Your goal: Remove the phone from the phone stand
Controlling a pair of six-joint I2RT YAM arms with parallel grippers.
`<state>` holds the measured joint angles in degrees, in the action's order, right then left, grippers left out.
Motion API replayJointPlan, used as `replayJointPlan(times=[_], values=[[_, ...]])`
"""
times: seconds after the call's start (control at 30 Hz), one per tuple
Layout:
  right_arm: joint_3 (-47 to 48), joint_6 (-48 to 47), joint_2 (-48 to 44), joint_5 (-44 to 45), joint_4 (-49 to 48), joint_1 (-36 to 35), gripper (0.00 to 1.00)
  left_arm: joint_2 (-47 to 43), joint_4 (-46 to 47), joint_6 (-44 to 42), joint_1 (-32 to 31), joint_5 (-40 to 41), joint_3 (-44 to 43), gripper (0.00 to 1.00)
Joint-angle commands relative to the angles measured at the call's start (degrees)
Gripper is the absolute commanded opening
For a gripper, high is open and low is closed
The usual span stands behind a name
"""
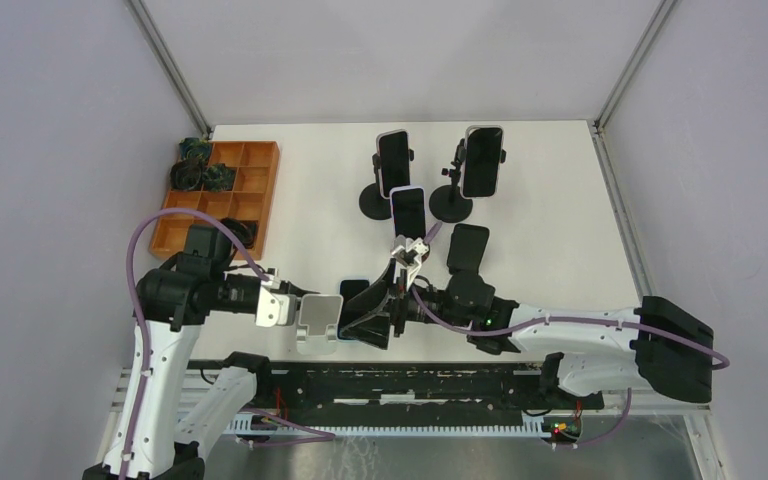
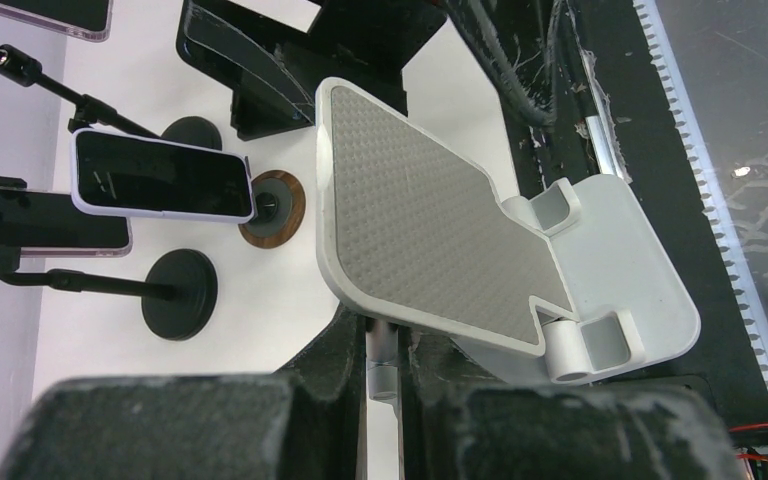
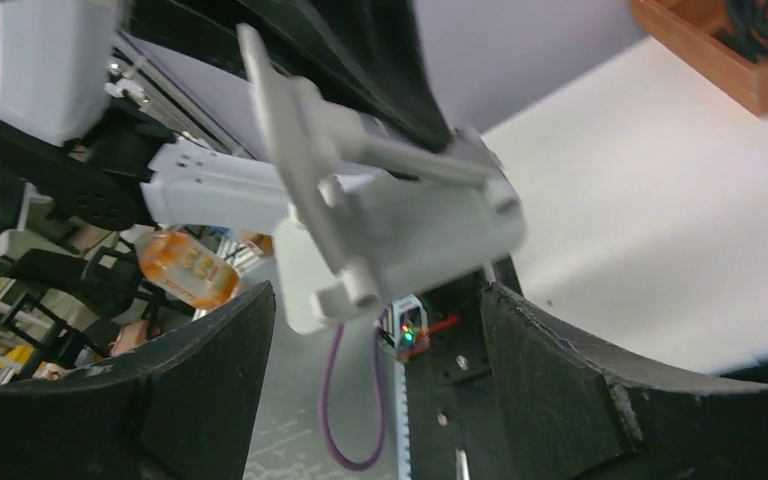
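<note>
**Fig.** Two-arm rig, arms working at the near edge of the tabletop [image 1: 560, 200].

**(a) L gripper** [image 1: 295, 303]: jaws almost closed and clamped on the hinge post at the back of the phone stand [image 1: 318, 325]. The stand is white w/ a grey dimpled pad. It is held tilted at the near edge, left of centre. Cannot tell if its foot touches the tabletop. L wrist view shows the pad face-on, w/ two stub pegs at its lower lip.

**(b) R gripper** [image 1: 370, 312]: jaws wide apart, nothing gripped between them. In R wrist view the black fingers [image 3: 560, 390] sit either side of the stand's foot and apart from it.

**(c) Phone** [image 1: 353, 289]: off the stand. It has a dark screen and a pale-blue rim. It shows only in part, just right of the stand and against the R gripper's fingers, near the near edge. The rest is hidden, so cannot tell if it lies flat or if the fingers touch it.

**(d) Other items.**
- Orange tray [image 1: 222, 190]: at the far-left corner, divided into cells, w/ dark parts in the far-left cells.
- Left mounted phone [image 1: 393, 163] and right mounted phone [image 1: 483, 160]: toward the far edge, approx. centre, each on an arm w/ a round black base [image 1: 375, 203].
- White-cased phone [image 1: 409, 212]: just nearer than those two. In L wrist view its mount is a wooden disc [image 2: 272, 205].
- Black slab [image 1: 468, 247]: beside the R arm; type unclear.
</note>
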<state>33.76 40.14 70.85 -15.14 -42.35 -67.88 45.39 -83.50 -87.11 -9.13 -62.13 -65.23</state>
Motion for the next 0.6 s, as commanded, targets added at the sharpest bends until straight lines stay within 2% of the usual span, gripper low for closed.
replayJointPlan(times=[0.0,0.2,0.3,0.47,0.57], values=[[4.75,-2.06,2.75,-2.91,-10.89,-1.41,0.79,-0.16,0.00,-3.26,-0.19,-3.75,-0.33,0.05],[9.40,-1.59,6.72,-4.79,-12.80,-2.49,0.70,-0.30,-0.35,-3.50,-0.19,-3.77,-0.29,0.05],[10.84,-0.92,8.12,-5.86,-13.65,-2.91,0.61,-0.15,-0.40,-3.58,-0.19,-3.96,-0.57,0.05],[10.48,1.41,8.82,-7.46,-14.49,-3.16,0.28,-0.07,-0.38,-4.66,-0.19,-3.42,-0.53,0.05],[9.13,3.61,8.66,-9.64,-16.23,-3.15,0.16,0.09,-0.24,-6.02,-0.19,-2.39,-0.36,0.04]])
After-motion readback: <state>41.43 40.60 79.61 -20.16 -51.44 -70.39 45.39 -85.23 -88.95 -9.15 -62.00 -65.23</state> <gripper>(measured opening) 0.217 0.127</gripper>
